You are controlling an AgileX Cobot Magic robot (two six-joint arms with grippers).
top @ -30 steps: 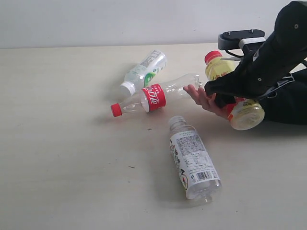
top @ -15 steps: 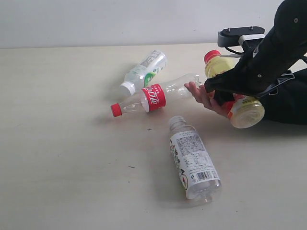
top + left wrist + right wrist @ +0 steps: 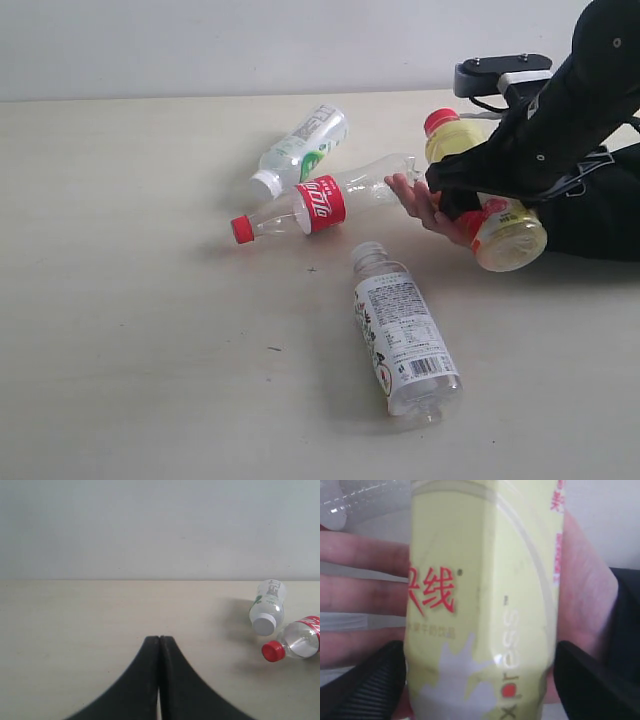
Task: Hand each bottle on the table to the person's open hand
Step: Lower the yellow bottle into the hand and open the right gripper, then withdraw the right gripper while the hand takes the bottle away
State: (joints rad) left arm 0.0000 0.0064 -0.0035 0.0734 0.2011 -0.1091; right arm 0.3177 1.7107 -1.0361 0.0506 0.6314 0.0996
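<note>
Lying across the person's open hand [image 3: 422,205] at the table's [image 3: 150,350] three o'clock, the yellow-labelled bottle [image 3: 480,580] shows red lettering and a white splash. The right gripper's [image 3: 480,677] black fingers flank it; whether they pinch it I cannot tell. The left gripper [image 3: 159,645] is pressed together.

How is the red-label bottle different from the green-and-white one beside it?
The red-label bottle has a red cap; the green-and-white bottle has a white one. The red-label bottle's band is narrow; the green-and-white bottle's label covers most of it. Both lie sideways on the table.
</note>
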